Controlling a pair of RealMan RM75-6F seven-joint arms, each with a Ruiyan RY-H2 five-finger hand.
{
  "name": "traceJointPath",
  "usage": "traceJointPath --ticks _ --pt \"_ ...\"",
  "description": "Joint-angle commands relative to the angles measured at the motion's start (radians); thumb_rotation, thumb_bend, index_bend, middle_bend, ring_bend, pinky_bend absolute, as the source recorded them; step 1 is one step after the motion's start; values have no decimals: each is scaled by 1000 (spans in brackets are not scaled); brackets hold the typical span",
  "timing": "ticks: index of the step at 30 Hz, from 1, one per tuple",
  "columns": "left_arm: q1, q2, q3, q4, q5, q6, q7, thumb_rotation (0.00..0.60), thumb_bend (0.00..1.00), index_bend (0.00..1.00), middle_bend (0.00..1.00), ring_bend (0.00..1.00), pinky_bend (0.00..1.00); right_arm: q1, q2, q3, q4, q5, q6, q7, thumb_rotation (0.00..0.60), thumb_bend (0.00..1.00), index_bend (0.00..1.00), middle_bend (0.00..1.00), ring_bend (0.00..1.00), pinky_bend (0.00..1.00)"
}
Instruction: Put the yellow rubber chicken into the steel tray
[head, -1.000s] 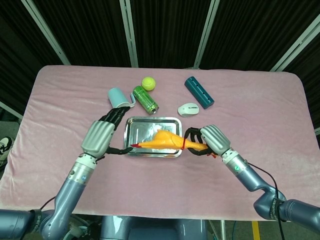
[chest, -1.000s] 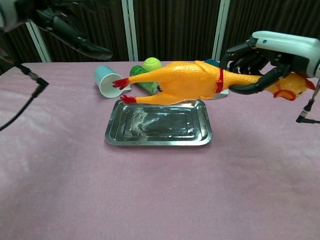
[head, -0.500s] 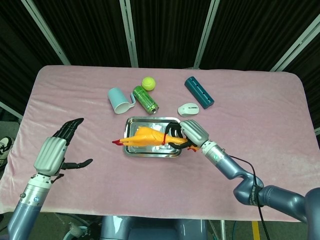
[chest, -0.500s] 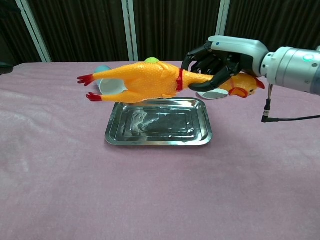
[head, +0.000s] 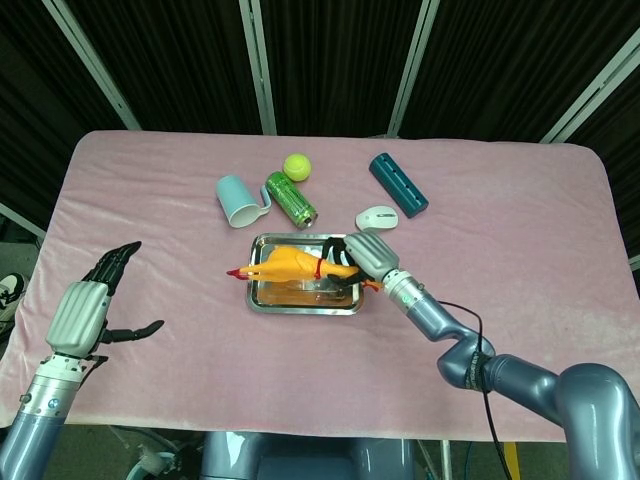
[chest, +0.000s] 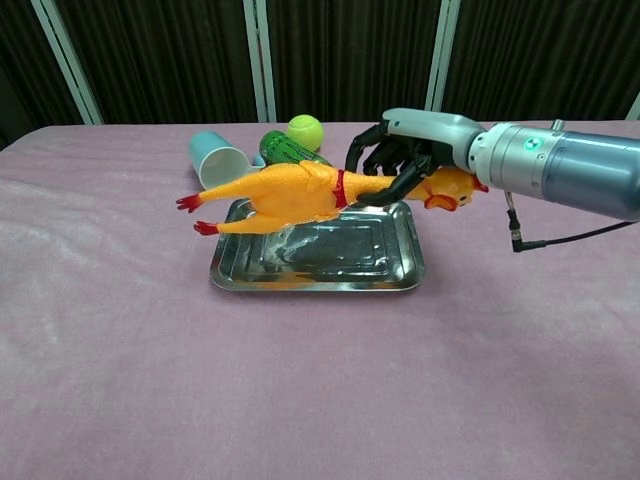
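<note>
Pink cloth covers the worktop (head: 520, 330). At the near left, the left hand (head: 88, 308) hangs with fingers spread, holding nothing. Centrally lies the rectangular steel tray (chest: 410, 275); above it the right hand (chest: 412, 150) grips the yellow rubber chicken (chest: 290, 194) by the neck, body horizontal, red feet pointing left. Beyond stand a white computer mouse (head: 377, 218), light-blue cup (head: 238, 200), green can (head: 290, 198), teal cylinder (head: 398, 184) and yellow-green tennis ball (head: 297, 166).

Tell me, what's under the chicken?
The steel tray lies under the chicken, which the right hand holds by the neck. The tray looks bare where it shows; the chicken hides part of its far edge.
</note>
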Motion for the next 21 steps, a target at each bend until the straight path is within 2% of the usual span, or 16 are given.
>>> traceJointPath --ticks 1,2,4,6,7,9,12,14,21 --pt "3 0 -11 1 -7 -13 0 600 0 0 70 76 264 11 -38 -7 48 9 -13 -16 600 659 857 692 654 800" --pt "4 0 -14 1 -9 -18 0 600 0 0 70 76 264 13 -44 -9 58 10 -17 -19 600 659 812 672 609 737" --pt "5 0 -20 1 -11 -25 1 600 0 0 68 76 264 16 -52 -13 70 14 -31 -23 600 659 644 578 481 548" --pt "8 1 -27 2 -12 -30 4 600 0 0 65 76 264 20 -51 -20 75 15 -50 -30 600 635 379 406 301 297" --pt "10 1 -30 3 -13 -32 4 600 0 0 63 76 264 22 -46 -24 74 15 -59 -33 600 596 295 348 244 232" --pt "13 1 -35 5 -16 -36 4 600 0 0 59 76 264 20 -36 -24 67 19 -64 -41 600 413 94 198 101 91" --pt "18 0 -45 9 -24 -42 -1 600 0 0 54 76 262 16 -13 -19 41 31 -69 -46 600 214 0 77 4 5" --pt "20 0 -51 12 -26 -47 -1 600 0 0 51 76 255 13 3 -16 24 38 -70 -59 600 156 0 47 0 0" --pt "28 0 -68 12 -20 -59 3 600 0 0 51 76 249 5 49 -7 -39 66 -68 -124 600 133 0 31 0 0"
